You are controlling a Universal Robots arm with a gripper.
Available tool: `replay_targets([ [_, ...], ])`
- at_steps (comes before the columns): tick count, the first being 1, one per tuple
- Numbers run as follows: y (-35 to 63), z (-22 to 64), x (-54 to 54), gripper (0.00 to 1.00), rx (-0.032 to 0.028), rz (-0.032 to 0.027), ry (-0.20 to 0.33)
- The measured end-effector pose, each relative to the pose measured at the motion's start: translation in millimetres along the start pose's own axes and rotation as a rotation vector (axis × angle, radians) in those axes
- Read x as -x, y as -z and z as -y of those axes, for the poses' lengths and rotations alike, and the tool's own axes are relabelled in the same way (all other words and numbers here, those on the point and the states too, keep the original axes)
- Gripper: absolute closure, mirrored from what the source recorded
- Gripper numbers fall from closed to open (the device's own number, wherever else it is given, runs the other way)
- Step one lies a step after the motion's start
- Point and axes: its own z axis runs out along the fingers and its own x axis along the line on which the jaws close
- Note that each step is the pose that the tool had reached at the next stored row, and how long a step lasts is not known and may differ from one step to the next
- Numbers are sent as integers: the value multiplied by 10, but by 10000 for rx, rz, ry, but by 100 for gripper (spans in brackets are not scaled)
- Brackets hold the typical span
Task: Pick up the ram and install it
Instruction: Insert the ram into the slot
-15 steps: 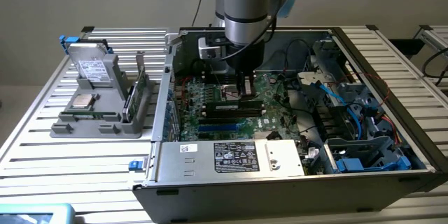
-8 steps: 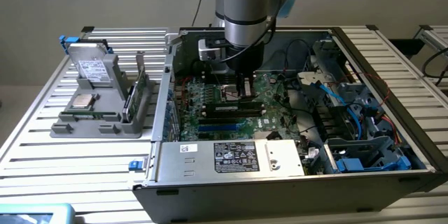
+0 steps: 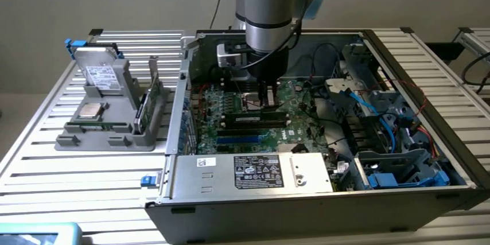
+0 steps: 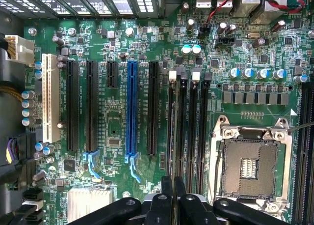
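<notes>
My gripper (image 3: 264, 100) hangs inside the open computer case (image 3: 398, 67), low over the green motherboard (image 4: 117, 102). Its black fingers (image 4: 167, 193) stand almost together, right above the first of the black memory slots (image 4: 195, 131), next to the empty processor socket (image 4: 250, 166). A thin dark edge runs out from between the fingers along that slot; it looks like the ram (image 4: 172, 136) seen edge-on, gripped by the fingers. A green stick stands upright in the grey holder (image 3: 107, 139) at the exterior view's left.
A blue expansion slot (image 4: 131, 107), black slots and a white slot (image 4: 49, 97) lie beside the memory slots. The case walls, drive cage (image 3: 398, 170), blue and black cables (image 3: 360, 101) and the power supply (image 3: 253, 170) hem the arm in.
</notes>
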Motion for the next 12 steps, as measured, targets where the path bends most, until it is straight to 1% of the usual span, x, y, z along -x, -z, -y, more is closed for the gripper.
replay_targets([
  [12,-19,-1,1,87,-5,-9,0],
])
